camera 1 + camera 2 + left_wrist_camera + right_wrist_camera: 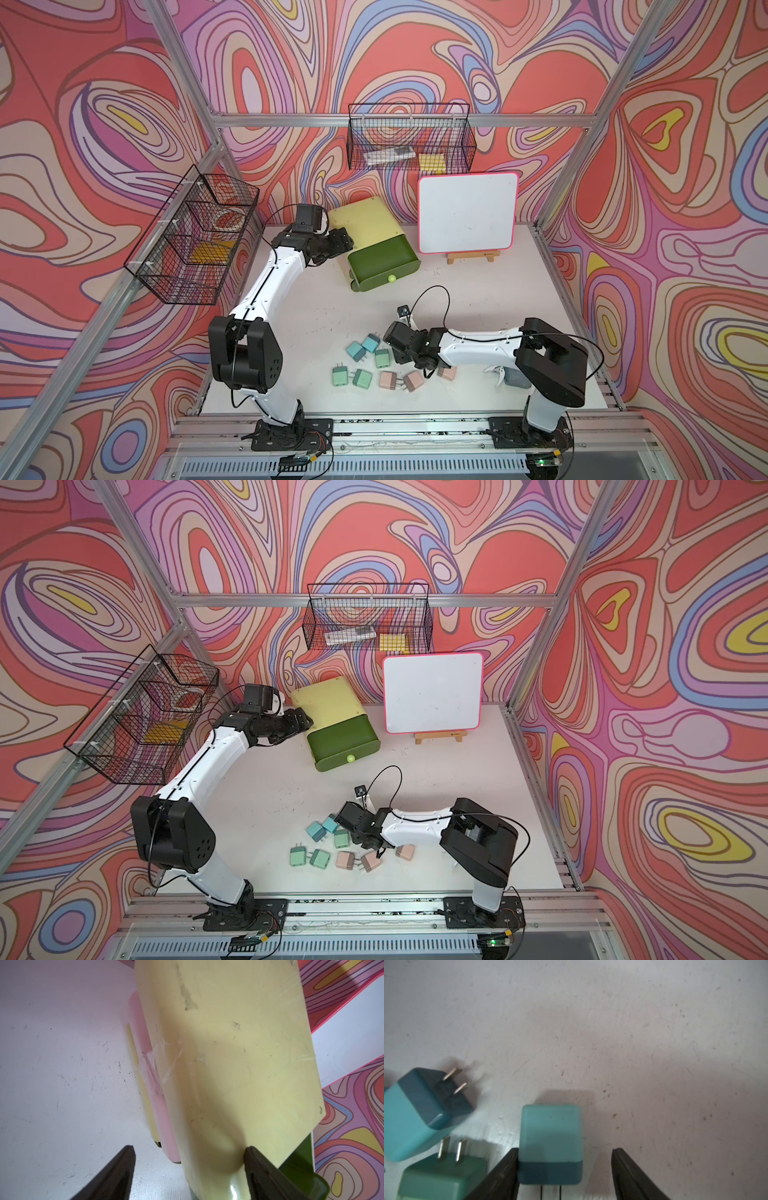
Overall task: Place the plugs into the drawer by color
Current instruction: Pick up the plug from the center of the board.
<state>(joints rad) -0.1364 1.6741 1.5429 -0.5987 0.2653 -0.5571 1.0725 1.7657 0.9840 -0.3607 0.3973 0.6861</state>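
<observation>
at smooth chest, left claw wide, right claw wide around rounded teal plug

Walls: were swirled red, pink, lilac (quite loud).
Tabletop: was white and scuffed.
Frame: was bare aluminium bars.

Scuffed white table: lime-yellow drawer chest far centre, wooden easel with whiteboard right of it, plugs scattered near centre, white clip near right.
</observation>
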